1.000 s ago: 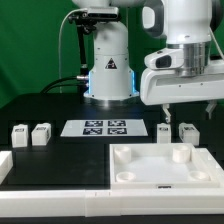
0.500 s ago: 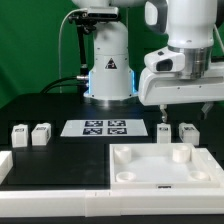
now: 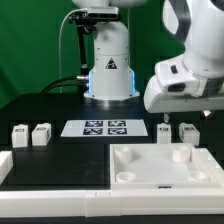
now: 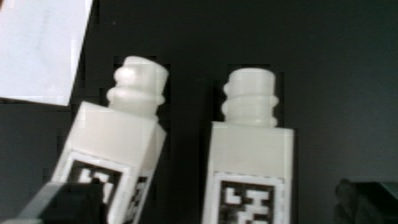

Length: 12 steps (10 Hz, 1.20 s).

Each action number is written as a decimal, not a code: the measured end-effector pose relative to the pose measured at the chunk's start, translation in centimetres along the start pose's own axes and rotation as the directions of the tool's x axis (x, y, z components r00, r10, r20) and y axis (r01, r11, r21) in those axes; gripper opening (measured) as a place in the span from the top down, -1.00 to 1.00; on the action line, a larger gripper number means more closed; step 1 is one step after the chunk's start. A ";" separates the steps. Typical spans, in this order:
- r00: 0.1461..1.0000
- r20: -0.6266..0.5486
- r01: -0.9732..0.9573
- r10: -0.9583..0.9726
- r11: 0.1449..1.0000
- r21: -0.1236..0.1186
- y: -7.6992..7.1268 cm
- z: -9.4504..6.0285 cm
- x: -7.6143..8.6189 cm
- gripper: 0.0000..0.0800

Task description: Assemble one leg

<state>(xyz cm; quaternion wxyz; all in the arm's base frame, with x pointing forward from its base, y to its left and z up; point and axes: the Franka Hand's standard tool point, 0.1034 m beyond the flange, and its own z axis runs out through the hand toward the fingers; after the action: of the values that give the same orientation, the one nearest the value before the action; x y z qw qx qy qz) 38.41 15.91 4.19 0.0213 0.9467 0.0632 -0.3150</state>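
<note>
While the gripper (image 3: 186, 114), jaws spread, is hovering over a leg (image 3: 163, 129) and a second leg (image 3: 187, 131), we are noting the marker board (image 3: 103, 127) near them and a big white panel (image 3: 150, 172) just beside.

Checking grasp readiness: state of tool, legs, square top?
tool: open, empty, over two legs.
legs under tool: lying side by side, tags up, ungrasped.
other legs: on table, untouched.
square top: flat, no leg fitted.
</note>
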 end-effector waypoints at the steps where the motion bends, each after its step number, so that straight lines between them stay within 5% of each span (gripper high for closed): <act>1: 0.989 0.151 0.005 -0.004 1.000 -0.010 -0.3 -0.2 -0.4 -0.62; 4: 0.970 0.244 0.004 -0.001 1.000 -0.011 -0.9 -0.2 1.7 -0.62; 12: 0.973 0.230 -0.004 0.008 1.000 -0.016 -0.9 2.3 2.1 -0.62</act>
<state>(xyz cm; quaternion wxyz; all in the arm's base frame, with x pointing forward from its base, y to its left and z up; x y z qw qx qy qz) 38.62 16.81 1.08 0.0365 0.9038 0.0598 -0.4222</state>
